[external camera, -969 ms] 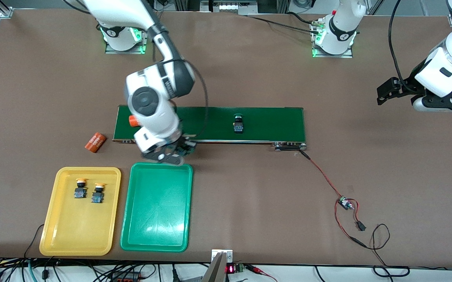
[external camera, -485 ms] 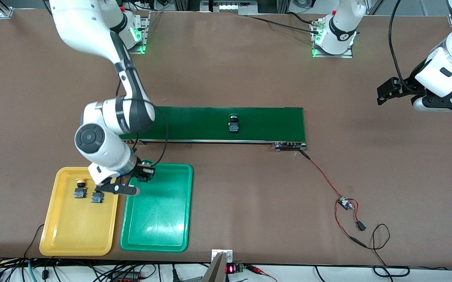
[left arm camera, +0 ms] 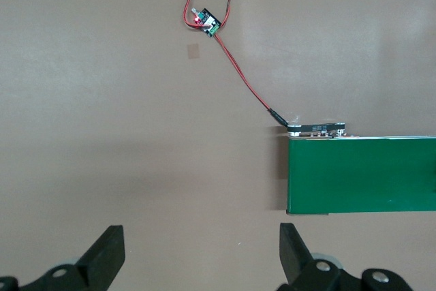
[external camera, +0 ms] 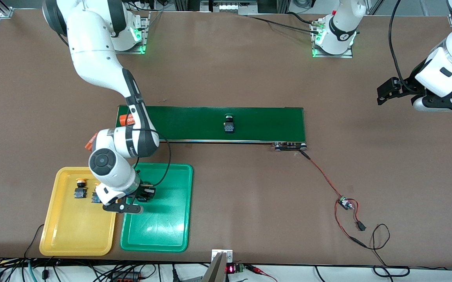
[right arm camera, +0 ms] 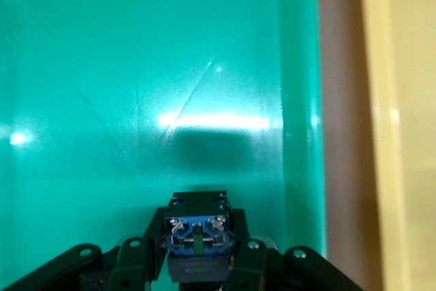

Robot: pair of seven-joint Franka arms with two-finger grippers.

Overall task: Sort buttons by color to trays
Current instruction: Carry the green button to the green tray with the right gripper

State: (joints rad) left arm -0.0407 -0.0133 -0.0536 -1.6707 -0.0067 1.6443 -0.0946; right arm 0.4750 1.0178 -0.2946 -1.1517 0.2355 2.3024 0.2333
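Right gripper (external camera: 144,194) hangs over the green tray (external camera: 171,231), its fingers pinching a button (right arm camera: 197,240) by the black-and-blue body; the right wrist view shows that button just above the tray's bare green floor, casting a shadow on it, near the wall next to the yellow tray (external camera: 65,235). Whether the button touches the floor cannot be told, and its cap colour is hidden.

Seen from the front camera, the two trays lie side by side at about 7 o'clock on the table, the yellow one toward the right arm's end. In the yellow tray sit two buttons: one with an orange cap (external camera: 80,188), and a second (external camera: 95,199) just beside it, mostly covered by the right arm. A fourth button (external camera: 229,123) lies on the dark green belt (external camera: 265,123) near the table's middle, well apart from the trays. At the belt's 9 o'clock end an orange cylinder (external camera: 124,120) peeks out beside the arm, and another (external camera: 91,141) lies on the table just off that end.

Left gripper (left arm camera: 197,253) waits with its fingers spread wide, over bare table at about 3 o'clock, past the belt's end. A red-and-black wire (external camera: 324,176) runs from that end to a small circuit board (external camera: 343,203).
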